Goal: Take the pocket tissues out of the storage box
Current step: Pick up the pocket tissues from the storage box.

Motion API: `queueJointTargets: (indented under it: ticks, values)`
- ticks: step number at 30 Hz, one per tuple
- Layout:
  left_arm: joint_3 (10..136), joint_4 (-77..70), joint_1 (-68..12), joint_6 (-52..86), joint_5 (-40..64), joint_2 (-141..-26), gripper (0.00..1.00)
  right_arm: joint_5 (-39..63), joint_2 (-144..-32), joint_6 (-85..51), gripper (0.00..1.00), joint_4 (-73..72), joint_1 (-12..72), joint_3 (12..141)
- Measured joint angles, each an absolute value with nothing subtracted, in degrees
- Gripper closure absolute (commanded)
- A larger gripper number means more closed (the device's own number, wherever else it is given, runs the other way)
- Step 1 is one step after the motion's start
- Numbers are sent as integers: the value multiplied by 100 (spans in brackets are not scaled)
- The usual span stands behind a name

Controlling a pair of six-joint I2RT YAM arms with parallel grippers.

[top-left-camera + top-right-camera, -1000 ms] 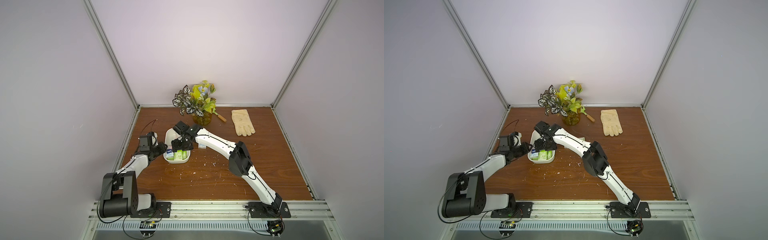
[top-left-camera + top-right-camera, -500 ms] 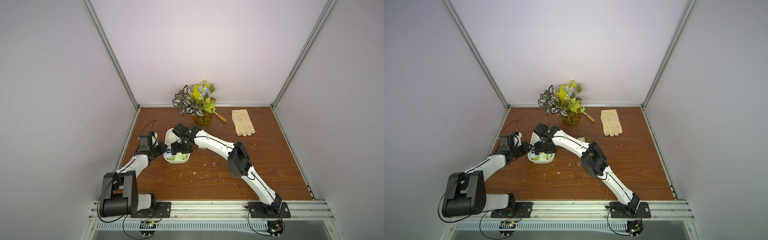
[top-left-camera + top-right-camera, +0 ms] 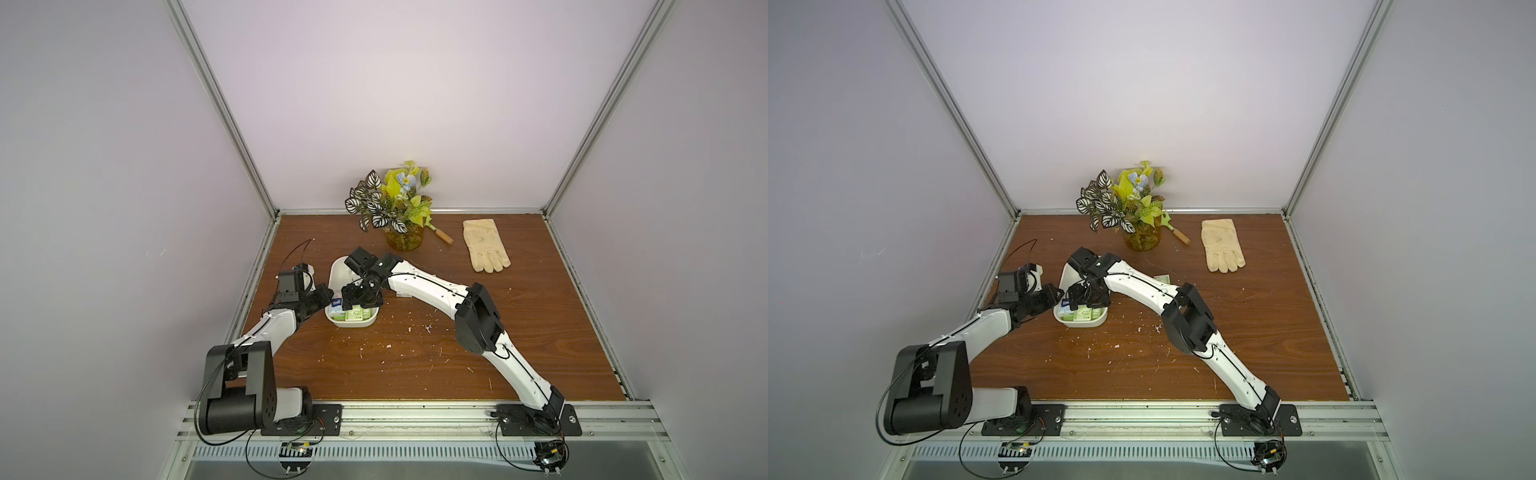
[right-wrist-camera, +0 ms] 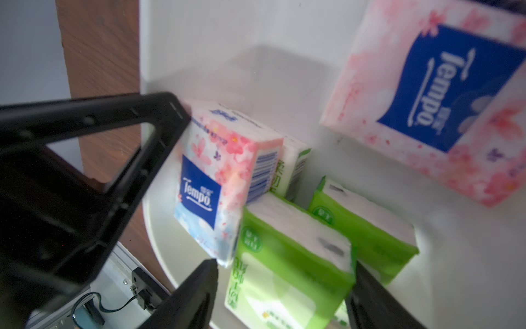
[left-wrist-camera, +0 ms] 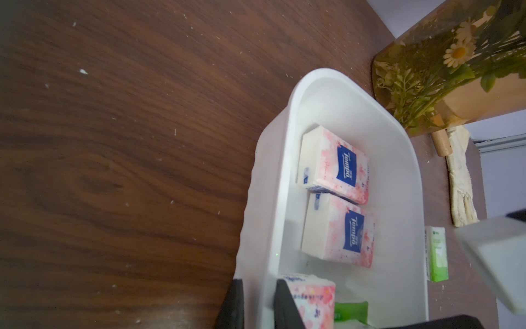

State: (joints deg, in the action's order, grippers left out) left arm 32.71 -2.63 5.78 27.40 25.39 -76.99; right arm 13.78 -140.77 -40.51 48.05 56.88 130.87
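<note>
On the left, the left gripper (image 5: 259,284) is drawn in on the long side wall of the storage box (image 3: 338,272), a white, shallow, oblong plastic tub with rounded corners. One black finger is outside the wall and one inside, pinching it between them. The tub sits at the left of the table and holds the pocket tissues (image 5: 338,228). Soft pink-and-white packets with a dark blue label (image 5: 336,168) lie two flat toward the middle and one on edge by the inner finger. The green-and-white packets (image 4: 367,225) crowd the near end.

Over these, the right gripper (image 4: 284,263) has its jaws apart, one finger on either side of a single green packet. I cannot tell whether the pads press it yet. Just right of the tub, another green-and-white packet (image 5: 437,253) already lies on the table.

The packets look light, soft and film-wrapped, so probably slick and yielding. A hold across the short width at mid-body should suit better than a corner. They are packed closely, so a neighbour could lift along with the one taken.

The brown wood-grain tabletop (image 3: 415,365) is flat, flecked with white crumbs, and open to the right of the tub. Farther right stand an amber translucent pot of artificial leaves (image 3: 404,241) and a cream fabric glove (image 3: 486,247). Pale lilac walls with aluminium posts close in three sides.
</note>
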Motion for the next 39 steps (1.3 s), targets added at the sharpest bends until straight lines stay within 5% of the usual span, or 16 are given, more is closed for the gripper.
queueJointTargets:
  ticks: [30, 39]
  values:
    - [3271, -261, 578, 2655, 2523, -7699, 86, 1184, -13454, -3741, 82, 4394, 5688, 12479]
    - [3271, -259, 578, 2655, 2523, -7699, 80, 1028, -13393, -3638, 85, 4407, 5695, 12479]
